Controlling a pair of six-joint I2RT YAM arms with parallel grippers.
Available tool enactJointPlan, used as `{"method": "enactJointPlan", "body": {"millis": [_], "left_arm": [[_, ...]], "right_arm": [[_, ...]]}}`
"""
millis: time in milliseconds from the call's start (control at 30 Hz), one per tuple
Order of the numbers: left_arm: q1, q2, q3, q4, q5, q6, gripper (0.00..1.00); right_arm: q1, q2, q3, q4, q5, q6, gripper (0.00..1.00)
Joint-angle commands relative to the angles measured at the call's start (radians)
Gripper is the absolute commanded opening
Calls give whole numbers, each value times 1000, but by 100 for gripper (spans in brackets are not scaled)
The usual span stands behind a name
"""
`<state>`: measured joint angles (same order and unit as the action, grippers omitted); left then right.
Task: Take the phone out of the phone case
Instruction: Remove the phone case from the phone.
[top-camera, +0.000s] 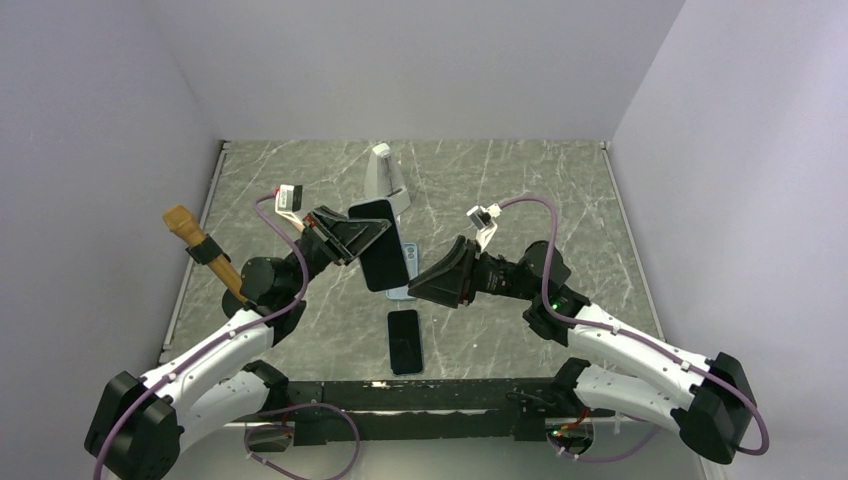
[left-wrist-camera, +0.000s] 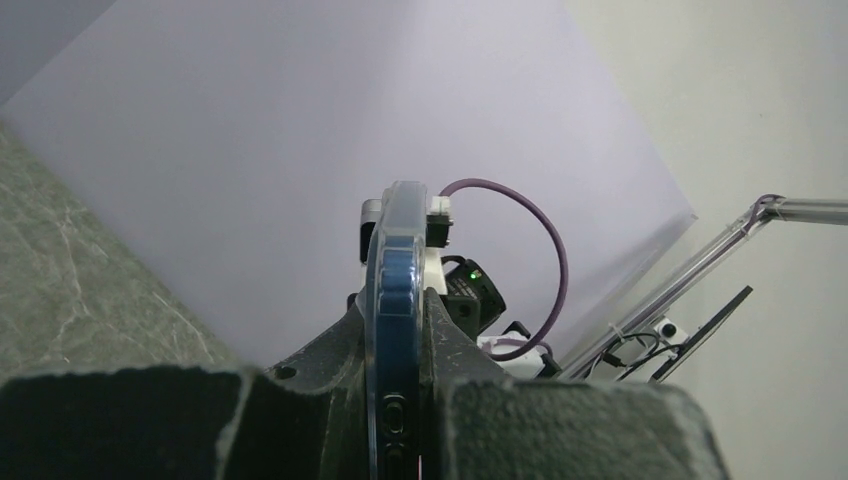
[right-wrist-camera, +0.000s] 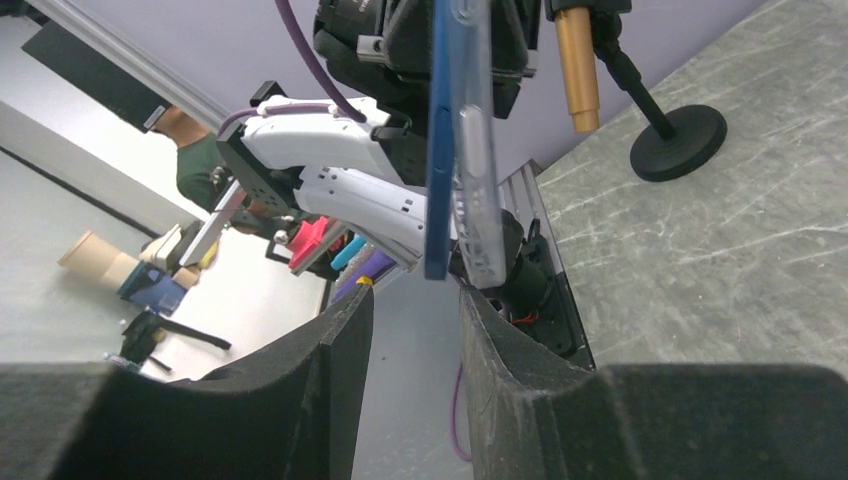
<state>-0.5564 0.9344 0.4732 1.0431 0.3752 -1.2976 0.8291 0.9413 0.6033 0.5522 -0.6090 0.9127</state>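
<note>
My left gripper (top-camera: 362, 236) is shut on a dark blue phone (top-camera: 378, 246) in a clear case and holds it raised above the table, screen up and tilted. In the left wrist view the phone (left-wrist-camera: 400, 330) stands edge-on between my fingers. In the right wrist view the blue phone (right-wrist-camera: 440, 150) and the clear case (right-wrist-camera: 480, 180) hang just above my right gripper (right-wrist-camera: 412, 300), and the case stands slightly off the phone at its lower end. My right gripper (top-camera: 420, 280) is open and empty, its fingertips at the phone's lower end.
A second black phone (top-camera: 404, 340) lies flat on the table near the front edge. A light blue flat item (top-camera: 411, 252) lies under the held phone. A white stand (top-camera: 385, 178) is behind. A brown handle on a black stand (top-camera: 190, 233) is at the left edge.
</note>
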Motion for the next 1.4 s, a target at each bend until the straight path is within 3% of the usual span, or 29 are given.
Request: {"method": "enactJointPlan", "body": {"millis": [0,267,433,667,933,1367], "left_arm": [[-9,-6,30,184,15,-86,0],[-10,-2,25,190,19,-87,0],[-9,-23,44,94,20,-23,0],[-9,2,73,92,29,-5,0],[-9,-12,61,93,27,-15,0],[-11,-20,37,110,30,-33,0]], "right_arm": [[-20,12,-19,-3,32,-17,41],[-32,28,-19,55,-18,11,42],[-17,-32,-27,68,-31,23,47],[30,14,-2,219,-96,98,47],[32,11,18,117,-45,33,47],[25,31,36,154,-10,58,47]]}}
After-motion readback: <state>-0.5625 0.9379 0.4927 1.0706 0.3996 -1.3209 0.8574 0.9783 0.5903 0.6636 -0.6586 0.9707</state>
